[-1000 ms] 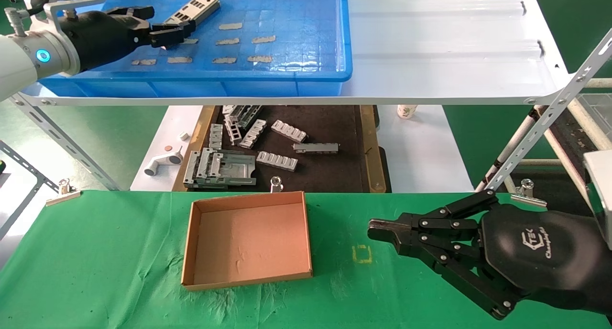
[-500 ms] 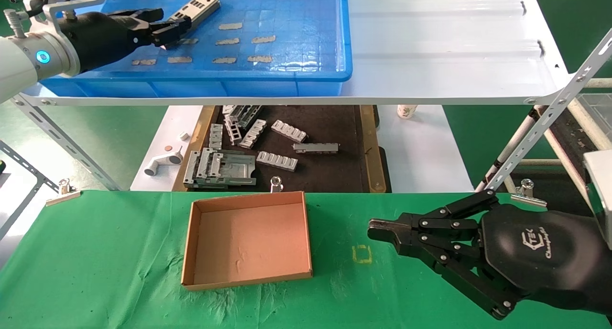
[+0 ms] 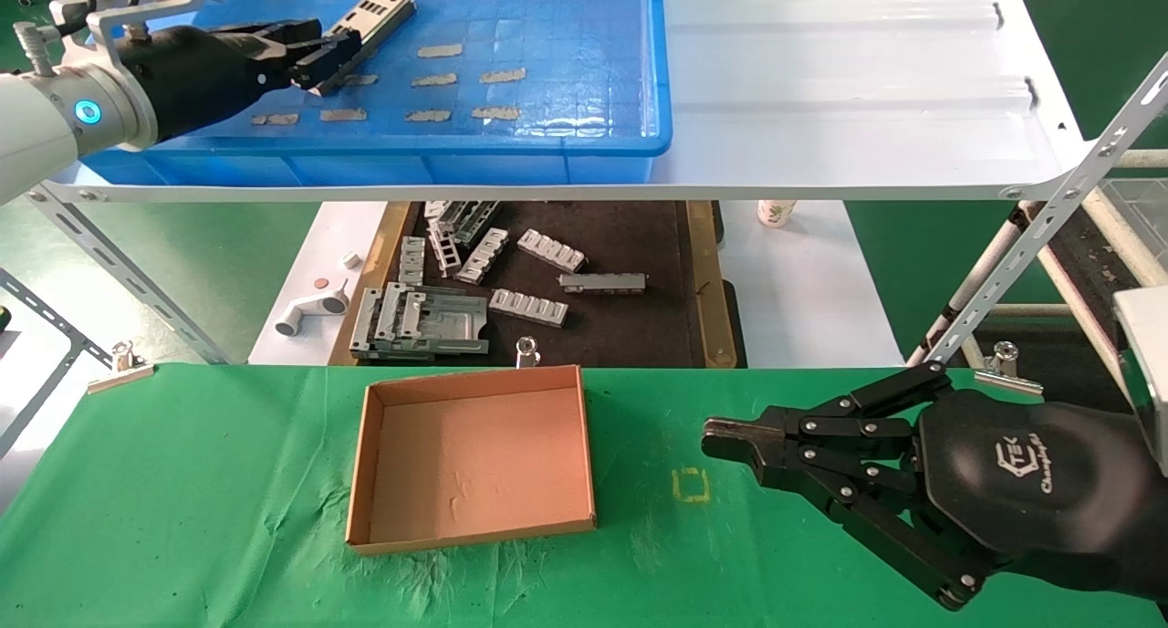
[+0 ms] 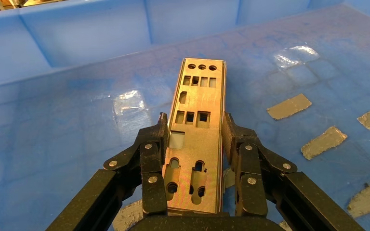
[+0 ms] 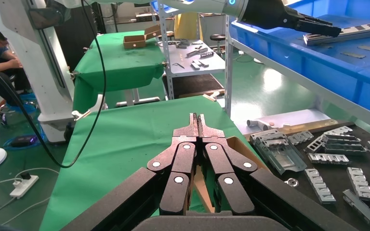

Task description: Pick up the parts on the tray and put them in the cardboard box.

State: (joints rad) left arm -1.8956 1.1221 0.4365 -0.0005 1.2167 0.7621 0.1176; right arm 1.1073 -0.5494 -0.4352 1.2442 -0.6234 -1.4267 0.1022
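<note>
Left gripper (image 3: 333,51) inside tray (image 3: 584,108), at its left end; fingers (image 4: 153,159) clamped on both long edges of part (image 3: 365,21), gripping near end. Part points toward tray's far wall, appears slightly lifted off floor. Box (image 3: 471,456) on green cloth (image 3: 182,518), below tray's shelf, nothing inside. Right gripper (image 3: 721,441) parked just right of box, over cloth, jaws pressed together, holding nothing.

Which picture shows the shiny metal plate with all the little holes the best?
The left wrist view: the metal plate fills the middle between the left gripper's fingers, every cutout clear. The head view shows it small, far off in the blue tray. The right wrist view shows it distant, edge-on. The right gripper stays parked by the cardboard box.
</note>
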